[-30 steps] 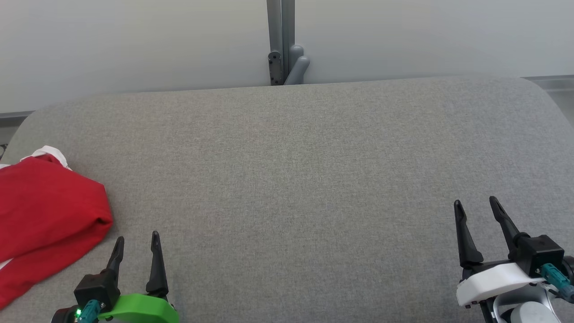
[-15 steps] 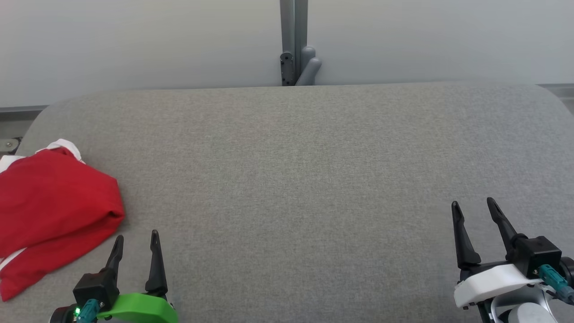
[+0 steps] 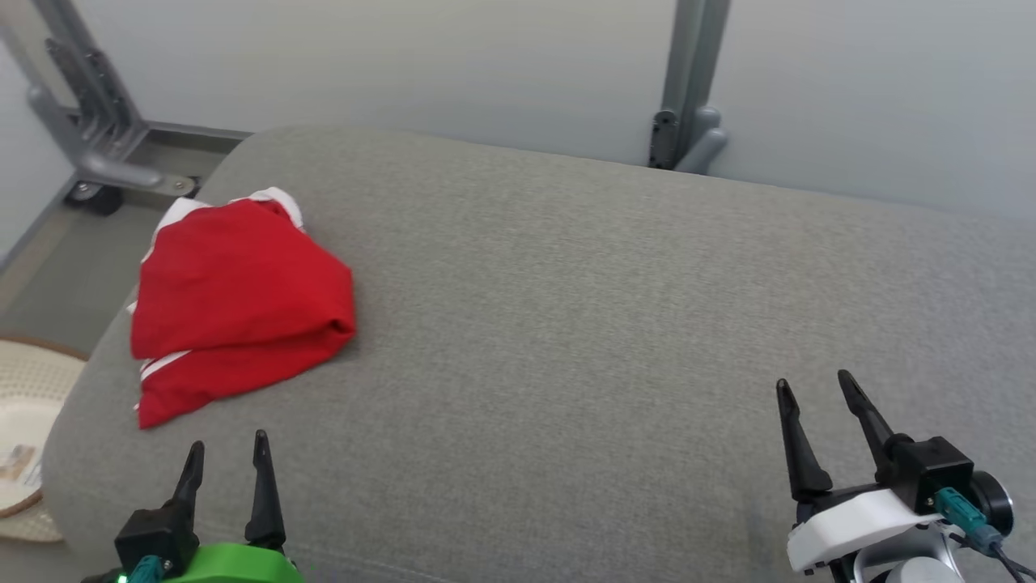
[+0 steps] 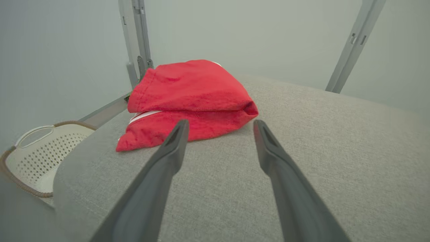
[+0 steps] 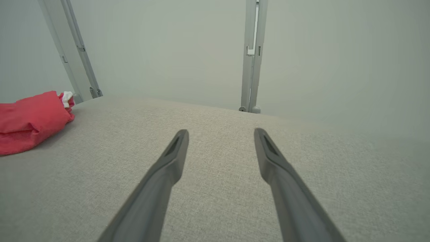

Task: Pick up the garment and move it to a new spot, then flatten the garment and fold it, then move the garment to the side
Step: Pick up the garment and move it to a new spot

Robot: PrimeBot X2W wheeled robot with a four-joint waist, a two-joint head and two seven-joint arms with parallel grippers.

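- Garment (image 3: 239,300): a red cloth with white trim, bunched and doubled over, lying at about 10 o'clock on the grey padded surface (image 3: 583,324) in the head view, close to that surface's left edge.
- Long axis: it runs roughly from 1 o'clock to 7 o'clock. The white-trimmed end sits at the 1 o'clock end, a narrow corner points to 7 o'clock, and the rounded fold faces about 4 o'clock.
- Left gripper (image 3: 228,441): jaws spread wide and holding nothing. The garment lies near it at 12 o'clock, apart from the fingertips.
- Right gripper (image 3: 813,380): jaws likewise spread and empty, well apart from the garment, which lies towards 10 o'clock from it.
- Basket (image 3: 24,405): a pale perforated one, below the surface's left edge at 9 o'clock.
- Step in hand (judged): the first pick-up, not yet done; nothing is lifted.
- Next move (judged): the left arm must reach towards 12 o'clock, drop onto the thick fold and pinch several layers. Too shallow a bite may lift one layer only.
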